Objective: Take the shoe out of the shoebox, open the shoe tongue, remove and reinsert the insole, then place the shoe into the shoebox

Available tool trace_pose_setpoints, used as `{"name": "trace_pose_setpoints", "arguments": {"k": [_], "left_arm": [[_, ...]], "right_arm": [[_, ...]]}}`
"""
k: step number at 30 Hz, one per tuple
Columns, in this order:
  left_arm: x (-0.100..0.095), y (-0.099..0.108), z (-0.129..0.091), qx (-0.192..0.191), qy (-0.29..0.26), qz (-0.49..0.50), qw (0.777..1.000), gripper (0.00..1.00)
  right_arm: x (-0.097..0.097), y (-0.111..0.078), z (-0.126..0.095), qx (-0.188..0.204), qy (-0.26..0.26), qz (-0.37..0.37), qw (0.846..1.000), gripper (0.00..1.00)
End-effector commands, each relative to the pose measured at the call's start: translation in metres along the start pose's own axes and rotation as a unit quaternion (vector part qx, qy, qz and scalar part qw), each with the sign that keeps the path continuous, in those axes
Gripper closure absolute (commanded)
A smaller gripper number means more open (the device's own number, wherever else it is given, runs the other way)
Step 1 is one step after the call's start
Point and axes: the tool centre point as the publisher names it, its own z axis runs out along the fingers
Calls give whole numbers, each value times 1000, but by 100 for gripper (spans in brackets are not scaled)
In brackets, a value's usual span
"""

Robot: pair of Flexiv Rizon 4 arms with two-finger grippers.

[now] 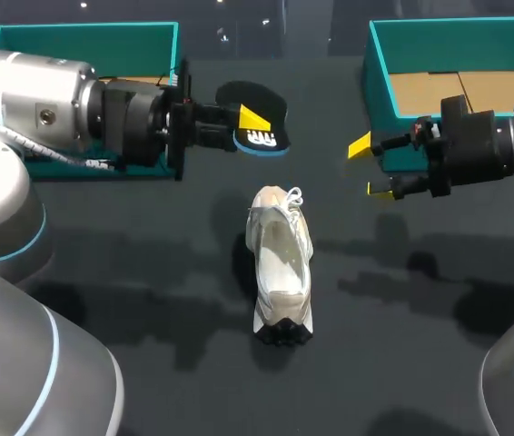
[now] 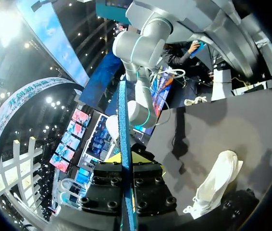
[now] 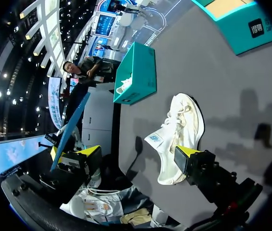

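My left gripper is clamped on the insole, held lifted over the table's far middle, out of the shoe, probably staged for reinsertion; my right gripper hangs spread and empty by the far-right shoebox, likely parked clear; the shoe lies mid-table, opening visible from above, reachable by both arms. The left wrist view shows the insole edge-on, a thin blue strip in the pinch; the head view shows its black face. The right wrist view shows the far-left shoebox unobstructed; overhead my left arm partly hides it.
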Motion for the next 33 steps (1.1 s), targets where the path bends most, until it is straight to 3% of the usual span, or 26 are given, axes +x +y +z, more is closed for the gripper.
{"name": "trace_pose_setpoints", "arguments": {"k": [1,8,31,33], "left_arm": [[11,1,4,3,-16,18,1000,100],[33,10,3,-5,-26,61,998,100],[33,10,3,-5,-26,61,998,100],[40,9,-2,-7,-30,99,995,100]], "right_arm": [[0,3,0,3,9,2,1000,0],[4,10,3,2,55,18,998,0],[7,12,4,0,58,10,998,0],[7,12,4,0,58,10,998,0]]}}
